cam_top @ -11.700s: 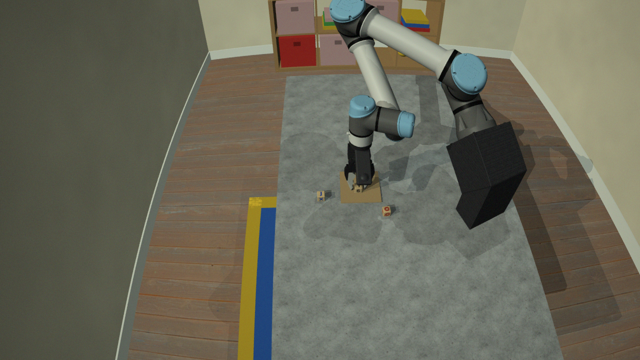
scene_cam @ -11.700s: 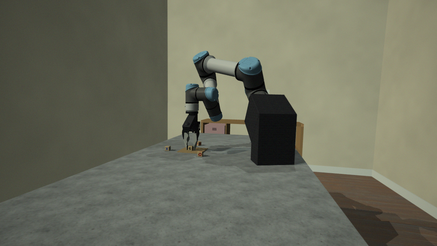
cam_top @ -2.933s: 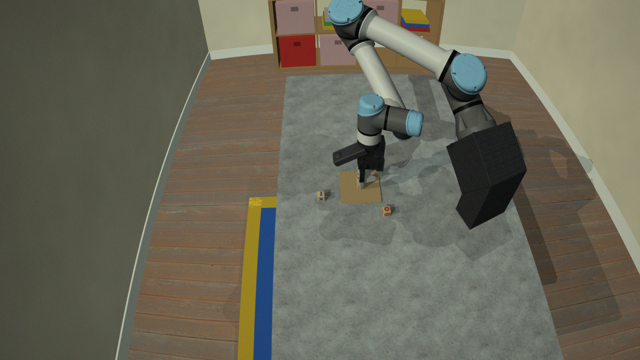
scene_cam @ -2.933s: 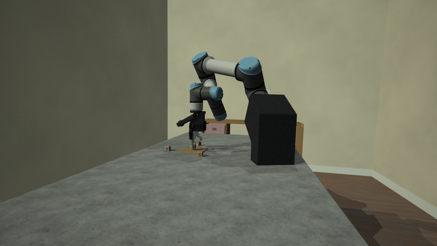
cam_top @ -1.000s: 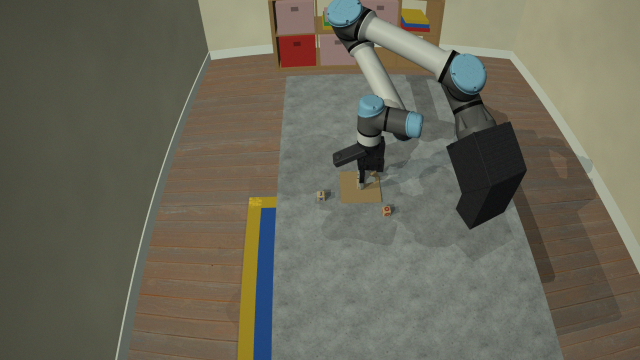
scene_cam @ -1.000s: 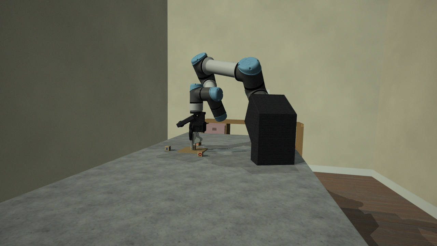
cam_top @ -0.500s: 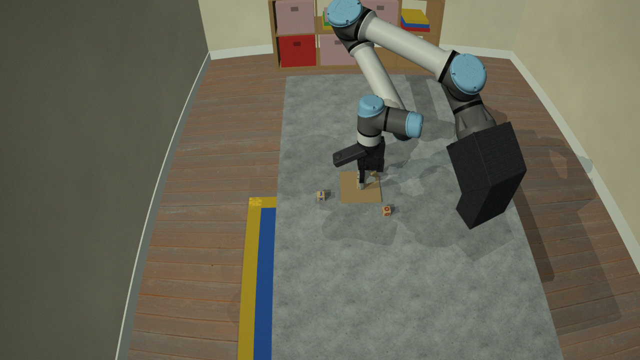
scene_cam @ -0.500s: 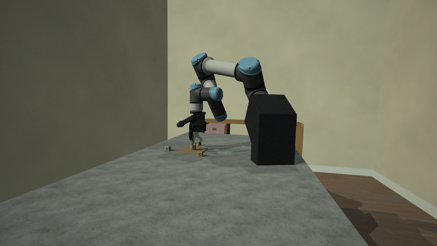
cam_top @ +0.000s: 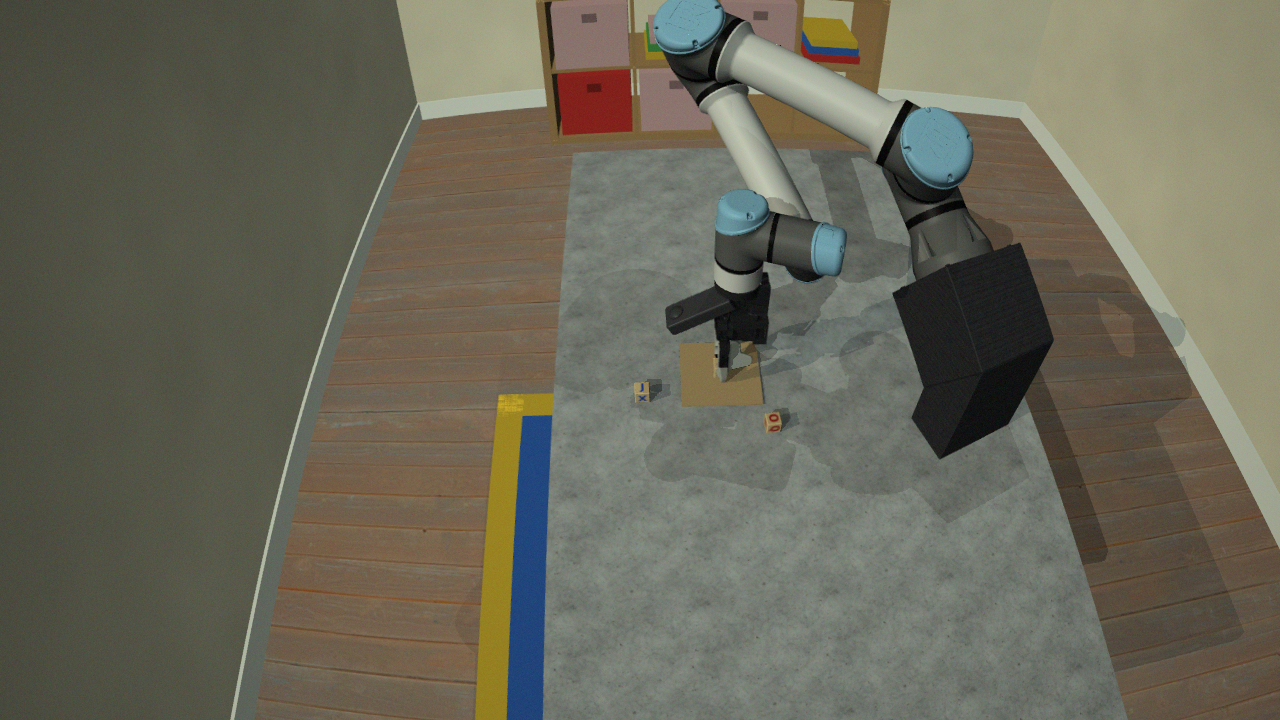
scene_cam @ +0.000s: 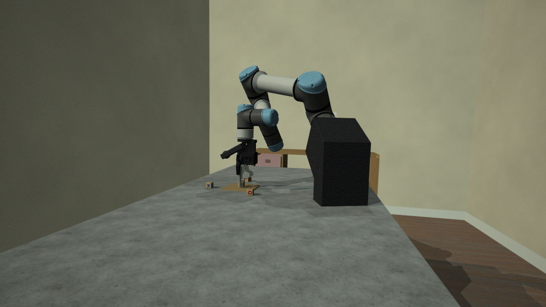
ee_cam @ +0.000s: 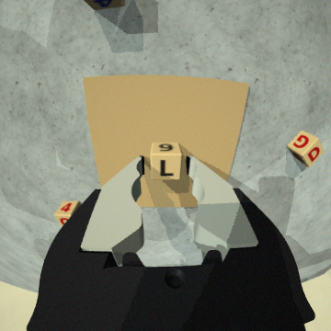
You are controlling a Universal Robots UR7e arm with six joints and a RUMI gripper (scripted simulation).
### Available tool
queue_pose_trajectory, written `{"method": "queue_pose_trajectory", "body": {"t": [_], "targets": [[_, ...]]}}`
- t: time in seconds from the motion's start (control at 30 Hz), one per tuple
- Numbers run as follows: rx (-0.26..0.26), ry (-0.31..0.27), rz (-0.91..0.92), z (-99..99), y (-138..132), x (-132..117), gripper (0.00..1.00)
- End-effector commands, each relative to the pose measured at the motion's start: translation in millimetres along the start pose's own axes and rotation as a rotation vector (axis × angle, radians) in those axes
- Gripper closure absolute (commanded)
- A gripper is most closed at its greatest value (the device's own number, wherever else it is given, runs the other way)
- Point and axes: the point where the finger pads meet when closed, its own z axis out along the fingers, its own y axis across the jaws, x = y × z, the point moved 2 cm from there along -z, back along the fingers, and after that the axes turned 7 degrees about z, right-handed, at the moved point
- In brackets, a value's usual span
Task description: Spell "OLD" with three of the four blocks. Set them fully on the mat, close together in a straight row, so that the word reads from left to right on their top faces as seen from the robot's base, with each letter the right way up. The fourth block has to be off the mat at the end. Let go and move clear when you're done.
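Wrist view: slightly parted fingers [cam_top: 722, 371] [scene_cam: 239, 180], gripping nothing, straddle the L block [cam_top: 716, 363] [scene_cam: 243, 183] [ee_cam: 166, 166] on the mat [cam_top: 698, 389] [scene_cam: 229, 187] [ee_cam: 165, 106], probably to square the word's middle letter; the other blocks wait off the mat.
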Motion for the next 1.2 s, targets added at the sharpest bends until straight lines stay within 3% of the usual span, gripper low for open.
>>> {"method": "queue_pose_trajectory", "body": {"t": [0.0, 0.47, 1.17], "targets": [[0.0, 0.001, 0.0, -0.3, 0.0, 0.2, 0.75], [0.0, 0.001, 0.0, -7.4, 0.0, 0.2, 0.75], [0.0, 0.001, 0.0, -70.7, 0.0, 0.2, 0.75]]}}
